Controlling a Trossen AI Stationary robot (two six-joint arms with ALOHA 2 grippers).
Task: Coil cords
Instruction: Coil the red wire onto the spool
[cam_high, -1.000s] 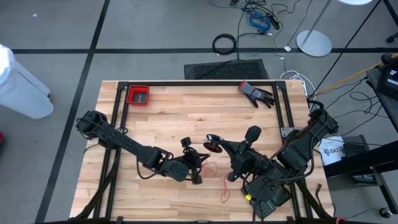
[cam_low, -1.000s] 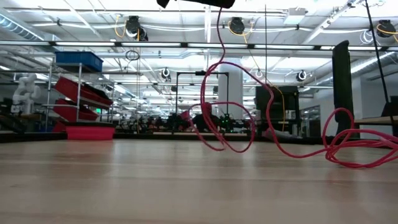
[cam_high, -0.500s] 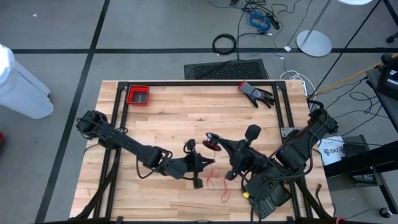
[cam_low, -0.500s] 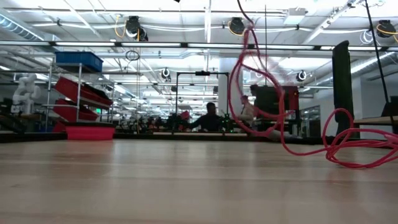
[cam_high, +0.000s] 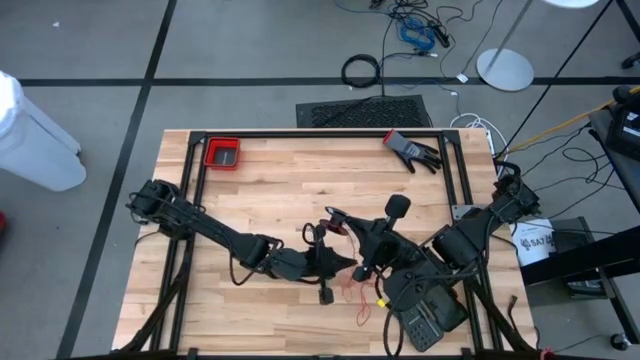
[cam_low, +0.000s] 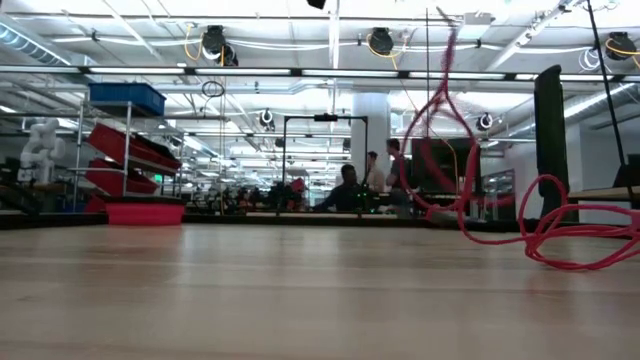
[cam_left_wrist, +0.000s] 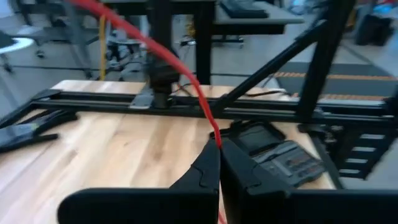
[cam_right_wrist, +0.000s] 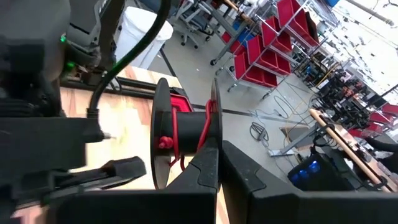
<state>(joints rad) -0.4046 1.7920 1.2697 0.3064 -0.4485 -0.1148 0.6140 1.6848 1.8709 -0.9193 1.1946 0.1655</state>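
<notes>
The left gripper (cam_left_wrist: 219, 144), mid-table, is pinched on the cord (cam_left_wrist: 163, 52). Just right of it, the right gripper (cam_right_wrist: 216, 144) clamps the spool (cam_right_wrist: 186, 134). The cord looks light and limp, likely to snag; its slack lies near the front edge. Open boards lie far and left.

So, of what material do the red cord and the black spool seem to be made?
The red cord looks like thin plastic-coated wire: smooth, glossy, and it holds springy loops. The black spool looks like hard matte plastic, with thin rigid flanges. Neither is certain from looks alone.
</notes>
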